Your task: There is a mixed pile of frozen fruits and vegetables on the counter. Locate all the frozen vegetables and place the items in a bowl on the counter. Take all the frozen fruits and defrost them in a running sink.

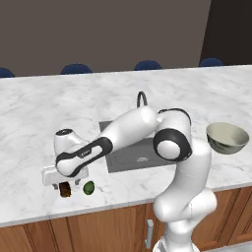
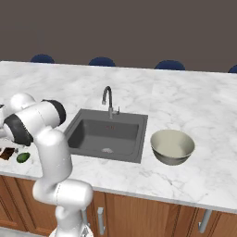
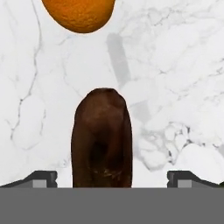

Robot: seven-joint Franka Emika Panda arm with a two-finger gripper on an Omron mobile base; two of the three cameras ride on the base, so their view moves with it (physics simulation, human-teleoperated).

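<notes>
In the hand view the dark brown oblong vegetable (image 3: 102,139) lies on the white marble counter (image 3: 175,65), between my two dark fingertips (image 3: 41,177) and touching neither. My gripper (image 3: 114,178) is open and holds nothing. Just past the brown piece is the orange ball (image 3: 78,13), cut off by the frame's top. From the left base view my gripper (image 1: 63,184) hangs low over the brown piece (image 1: 64,189), with the dark green oval (image 1: 88,187) to its right. The beige bowl (image 1: 227,138) stands empty at the far right. The sink (image 1: 133,155) lies between them.
The thin curved faucet (image 2: 109,99) stands behind the sink basin (image 2: 106,134), with the bowl (image 2: 172,146) to its right. The brown piece (image 2: 7,153) and green oval (image 2: 22,157) lie close to the counter's front edge. Dark blue chair backs (image 2: 102,61) line the far side.
</notes>
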